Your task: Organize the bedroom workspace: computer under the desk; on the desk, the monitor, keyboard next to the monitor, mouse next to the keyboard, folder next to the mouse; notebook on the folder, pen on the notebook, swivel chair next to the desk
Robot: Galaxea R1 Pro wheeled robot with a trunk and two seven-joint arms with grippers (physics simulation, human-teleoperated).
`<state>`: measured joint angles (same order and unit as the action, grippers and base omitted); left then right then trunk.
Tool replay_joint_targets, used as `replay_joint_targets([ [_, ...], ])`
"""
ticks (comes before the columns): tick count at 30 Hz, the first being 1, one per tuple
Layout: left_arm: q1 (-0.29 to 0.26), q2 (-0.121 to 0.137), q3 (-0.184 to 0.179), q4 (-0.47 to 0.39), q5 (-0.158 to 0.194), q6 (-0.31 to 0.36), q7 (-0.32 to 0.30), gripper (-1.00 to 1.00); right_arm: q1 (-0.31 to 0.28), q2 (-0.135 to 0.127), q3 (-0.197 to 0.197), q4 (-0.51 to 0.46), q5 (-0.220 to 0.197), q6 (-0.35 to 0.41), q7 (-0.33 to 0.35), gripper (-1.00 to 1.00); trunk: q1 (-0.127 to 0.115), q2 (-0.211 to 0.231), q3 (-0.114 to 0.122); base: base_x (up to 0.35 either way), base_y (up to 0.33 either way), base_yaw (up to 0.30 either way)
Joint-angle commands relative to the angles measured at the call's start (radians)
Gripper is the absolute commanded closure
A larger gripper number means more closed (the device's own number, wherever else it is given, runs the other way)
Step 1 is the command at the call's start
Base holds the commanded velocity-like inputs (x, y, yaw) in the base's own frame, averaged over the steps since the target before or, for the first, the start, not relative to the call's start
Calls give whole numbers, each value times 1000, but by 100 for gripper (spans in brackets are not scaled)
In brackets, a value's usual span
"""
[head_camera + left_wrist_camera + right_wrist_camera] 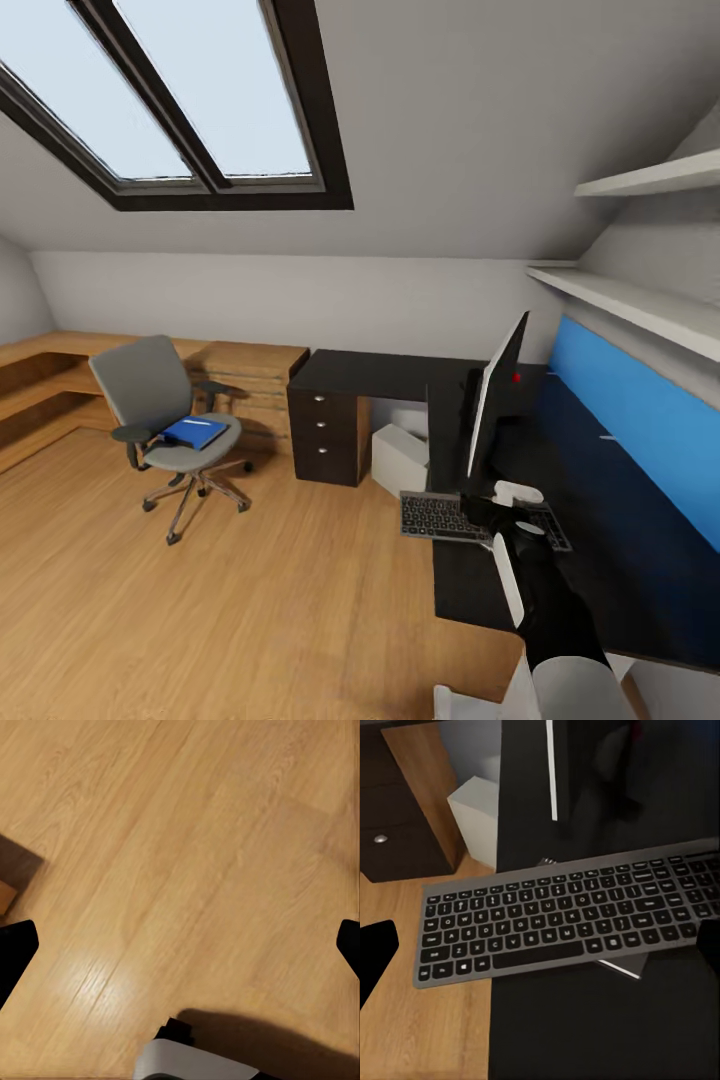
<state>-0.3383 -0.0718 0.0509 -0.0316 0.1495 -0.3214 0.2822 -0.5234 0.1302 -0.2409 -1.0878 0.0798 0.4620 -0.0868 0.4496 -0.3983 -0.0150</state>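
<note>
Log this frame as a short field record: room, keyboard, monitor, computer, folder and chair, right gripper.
room: bedroom with skylight, wood floor
keyboard: on desk, one end overhanging the edge, lying over a thin grey item
monitor: upright on desk behind the keyboard
computer: on floor under desk
folder: on swivel chair seat, away from desk
right gripper: open above the keyboard

Attic bedroom workspace: sloped ceiling, skylight (170, 100), desk (390, 375), swivel chair (165, 420), monitor (495, 395).

One chair (165, 420), one monitor (495, 395), one keyboard (562, 919)
</note>
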Motion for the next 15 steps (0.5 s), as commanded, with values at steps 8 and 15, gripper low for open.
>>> replay_joint_targets([
  [8,-1,-7,1,-4,3,-173,-2,-100,-1,-11,-2,25,9,-39,2,-100,0,-2,-2,-21,-76,0],
  [15,-1,-30,-3,-127,2,-178,0,-100,-2,-52,-4,90,6,-78,1,-100,0,-2,-2,-1,-3,0],
])
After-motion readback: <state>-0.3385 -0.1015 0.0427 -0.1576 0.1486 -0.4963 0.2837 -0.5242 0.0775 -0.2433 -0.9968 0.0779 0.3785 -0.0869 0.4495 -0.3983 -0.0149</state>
